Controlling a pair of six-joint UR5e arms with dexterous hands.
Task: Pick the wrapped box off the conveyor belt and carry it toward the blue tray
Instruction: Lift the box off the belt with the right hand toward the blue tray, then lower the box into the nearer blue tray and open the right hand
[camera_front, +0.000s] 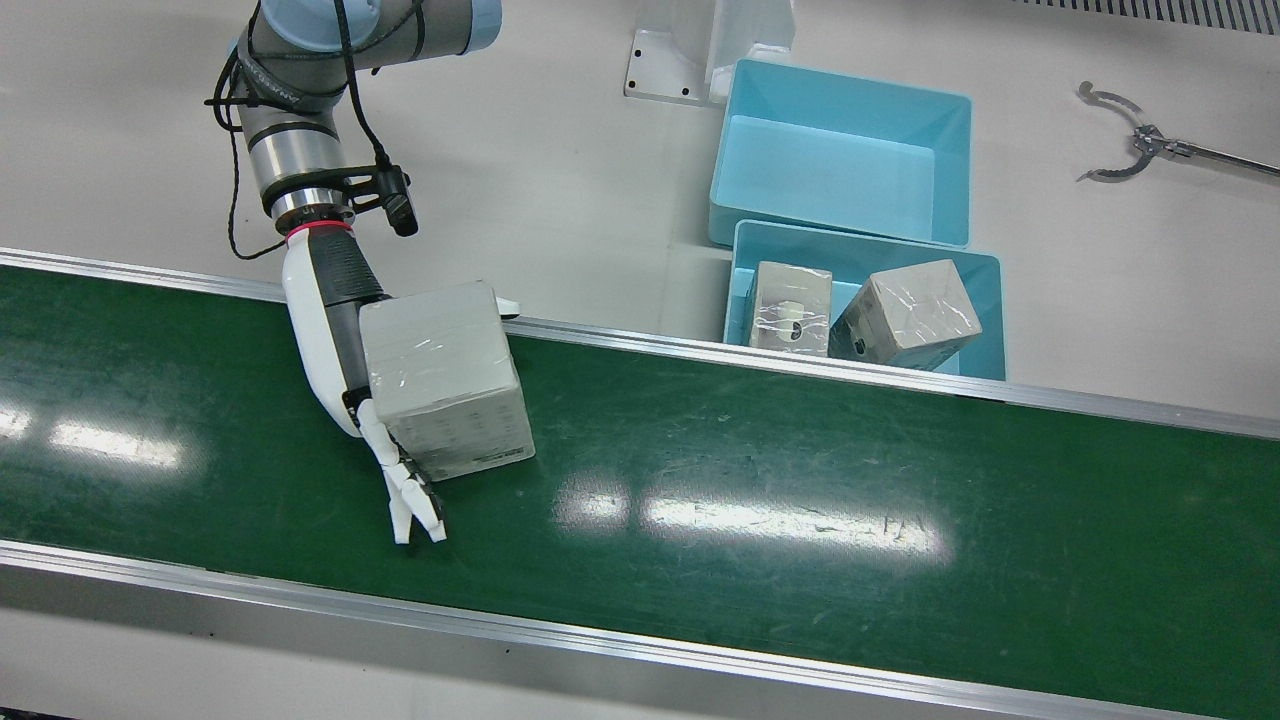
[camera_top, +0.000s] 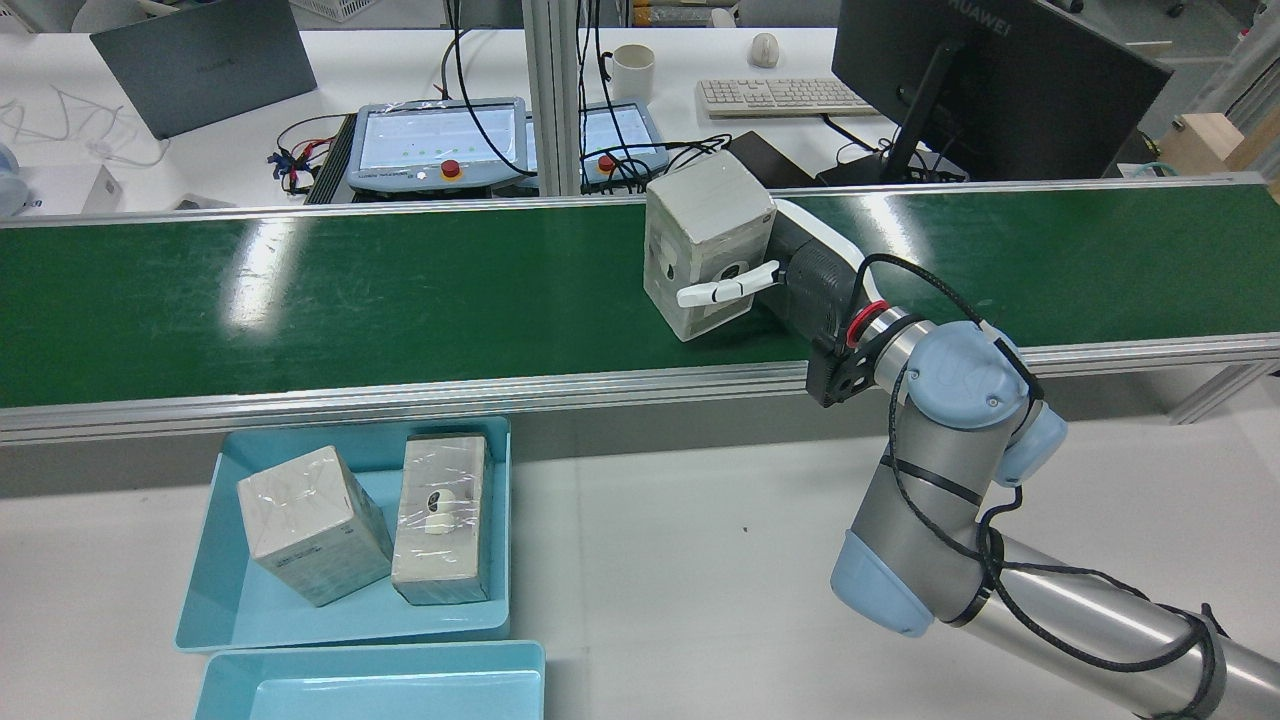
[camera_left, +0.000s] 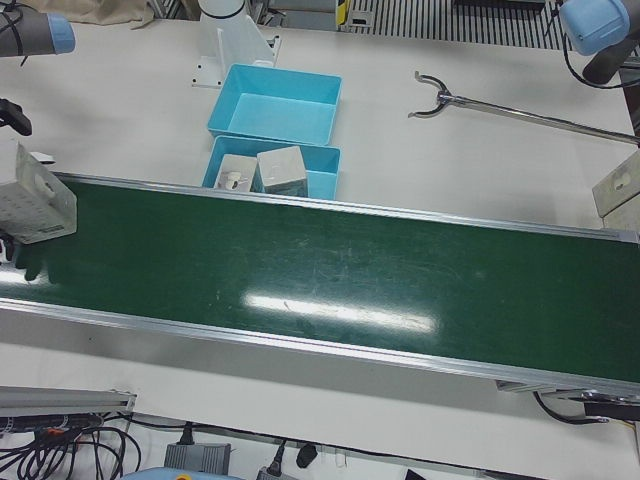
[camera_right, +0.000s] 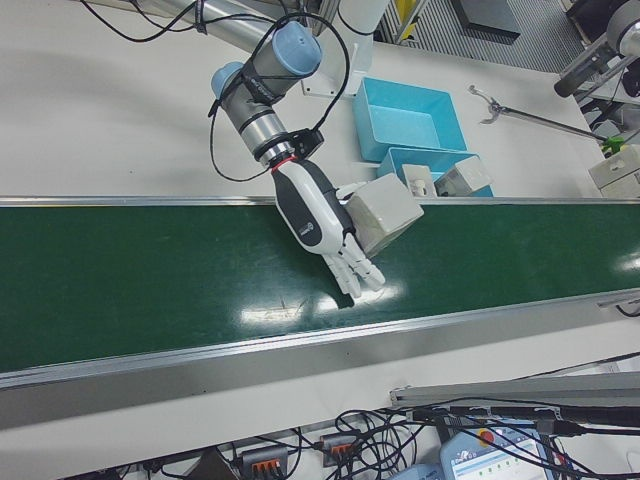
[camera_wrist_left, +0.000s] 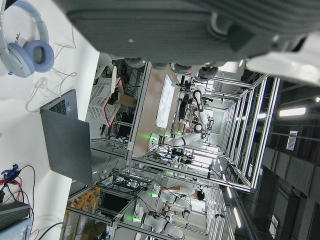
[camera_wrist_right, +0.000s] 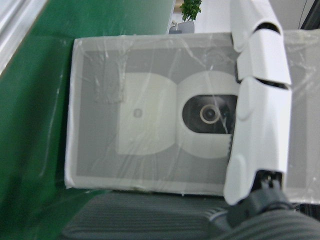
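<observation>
Over the green conveyor belt (camera_front: 760, 480), the right hand (camera_front: 335, 330) is clamped on the wrapped box (camera_front: 445, 380), palm flat against one side, one finger (camera_top: 725, 288) across its near face and the rest sticking out past its bottom edge. Off to the hand's side on the worktop (camera_front: 560, 170), the nearer blue tray (camera_top: 225, 560) has two more wrapped boxes (camera_top: 312, 525) in it, and the second tray (camera_front: 950, 130) sits just behind. Only writing I can read is HUAWEI on the monitor (camera_top: 985, 80); the left hand's camera doesn't show whether it's apart or together.

The box (camera_left: 38, 196) is cut by the left edge of the left-front view, which hides the right hand holding it. In the rear view, the near tray (camera_top: 375, 682) runs off the bottom edge. The left hand view shows only a blurred dark part of the left hand (camera_wrist_left: 165, 30), its fingers unreadable.
</observation>
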